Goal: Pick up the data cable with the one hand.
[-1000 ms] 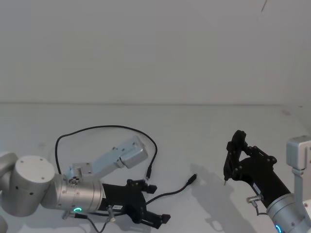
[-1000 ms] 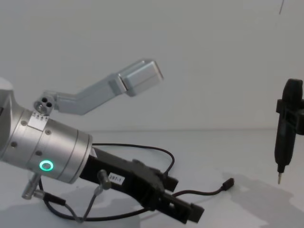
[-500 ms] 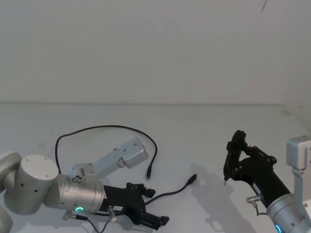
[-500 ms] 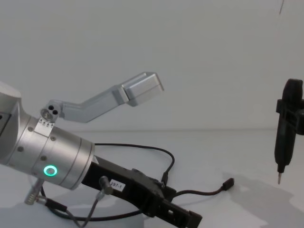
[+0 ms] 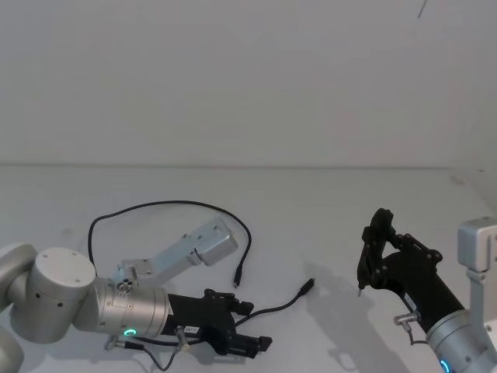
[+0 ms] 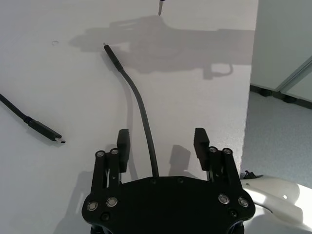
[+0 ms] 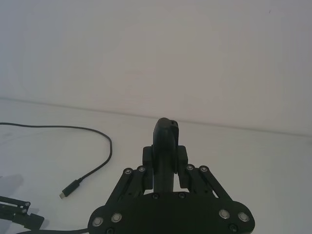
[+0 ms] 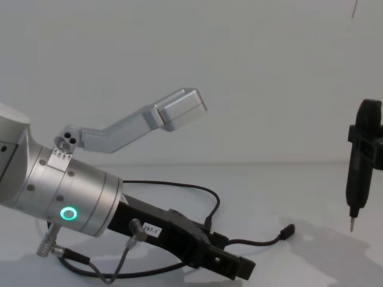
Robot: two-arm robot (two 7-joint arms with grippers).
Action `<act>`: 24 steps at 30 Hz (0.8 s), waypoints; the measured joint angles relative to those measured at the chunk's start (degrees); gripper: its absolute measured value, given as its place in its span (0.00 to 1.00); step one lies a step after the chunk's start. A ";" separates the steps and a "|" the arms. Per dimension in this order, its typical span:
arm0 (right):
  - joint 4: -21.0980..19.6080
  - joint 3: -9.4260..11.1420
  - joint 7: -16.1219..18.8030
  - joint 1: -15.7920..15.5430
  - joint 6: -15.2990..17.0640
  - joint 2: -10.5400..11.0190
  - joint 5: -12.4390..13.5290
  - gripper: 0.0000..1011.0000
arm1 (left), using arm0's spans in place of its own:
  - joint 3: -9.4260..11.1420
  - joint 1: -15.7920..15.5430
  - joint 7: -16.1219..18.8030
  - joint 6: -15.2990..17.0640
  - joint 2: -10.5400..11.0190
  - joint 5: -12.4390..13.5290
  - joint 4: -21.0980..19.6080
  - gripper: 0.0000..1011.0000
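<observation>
Left tool (image 5: 252,325) low over table (image 5: 349,202), fingers (image 6: 123,144) spread, straddling data cable (image 6: 141,105): thin, black, matte. That stretch runs straight ahead from tool, small plug (image 6: 108,48) pointing away toward right tool (image 5: 378,247), parked farther off.

Black data cable (image 6: 141,105) runs between parted jaws of left tool (image 6: 161,141)
</observation>
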 joint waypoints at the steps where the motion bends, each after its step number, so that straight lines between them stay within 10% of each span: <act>1: 0.00 0.00 0.00 0.00 0.00 0.00 0.00 0.28 | 0.00 0.00 0.02 -0.02 -0.01 -0.02 0.02 0.81; 24: 0.00 0.00 0.00 0.00 0.00 0.00 0.00 0.28 | -0.07 -0.08 0.26 -0.36 -0.25 -0.29 0.37 0.10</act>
